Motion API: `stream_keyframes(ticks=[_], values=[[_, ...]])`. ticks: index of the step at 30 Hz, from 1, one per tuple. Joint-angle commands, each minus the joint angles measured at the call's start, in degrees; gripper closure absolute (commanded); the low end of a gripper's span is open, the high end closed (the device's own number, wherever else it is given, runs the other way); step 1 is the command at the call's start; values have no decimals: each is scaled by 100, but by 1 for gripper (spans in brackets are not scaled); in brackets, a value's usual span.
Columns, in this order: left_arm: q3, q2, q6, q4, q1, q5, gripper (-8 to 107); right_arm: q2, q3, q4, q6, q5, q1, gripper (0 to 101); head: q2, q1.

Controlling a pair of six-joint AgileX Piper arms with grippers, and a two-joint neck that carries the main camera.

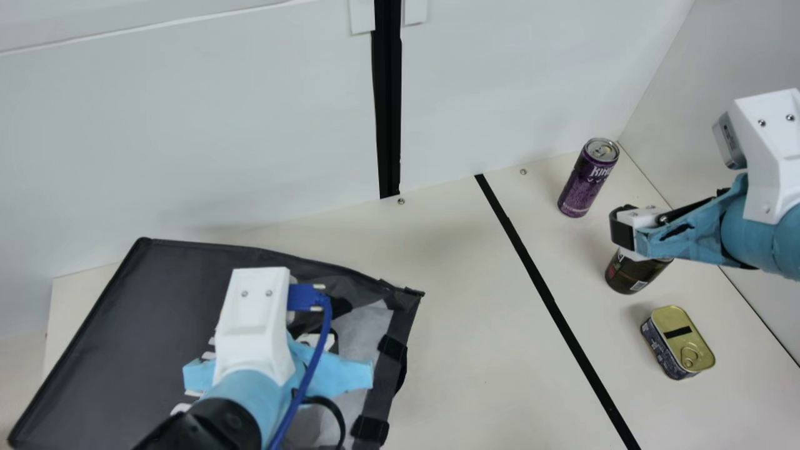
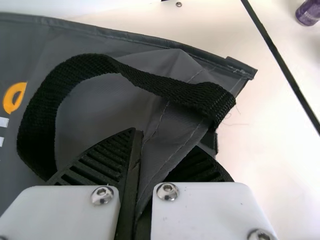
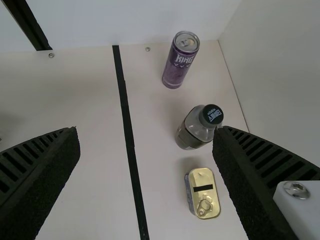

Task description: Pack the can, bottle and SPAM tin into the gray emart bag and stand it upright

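Note:
My left gripper (image 1: 253, 325) is over the gray bag (image 1: 137, 312), which lies flat with its mouth edge facing the table's middle. In the left wrist view, a fold of the bag (image 2: 172, 125) is pinched by my left gripper (image 2: 142, 182), beside a black strap handle (image 2: 37, 120). My right gripper (image 1: 625, 228) hangs above the bottle (image 1: 631, 272), hiding its top; in the right wrist view, my right gripper (image 3: 147, 132) is open and empty. The purple can (image 3: 180, 60), dark-capped bottle (image 3: 197, 130) and SPAM tin (image 3: 203, 192) stand apart on the table.
A black tape line (image 1: 544, 287) crosses the cream table (image 1: 475, 350) between the bag and the three items. A white wall (image 1: 250, 125) runs along the back, and a side panel (image 1: 700, 125) rises behind the can and bottle.

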Motion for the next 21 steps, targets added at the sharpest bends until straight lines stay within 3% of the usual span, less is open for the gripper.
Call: stream_keyframes(ticks=[1,9,21], values=[[19,23,183,-365,204,-202,107,0,0,0,0,0,0,6,-14,-121],[50,92,819,-1355,746,-655,107,0,0,0,0,0,0,6,-14,-121],[51,171,1777,-2634,1317,-902,107,0,0,0,0,0,0,6,-14,-121]])
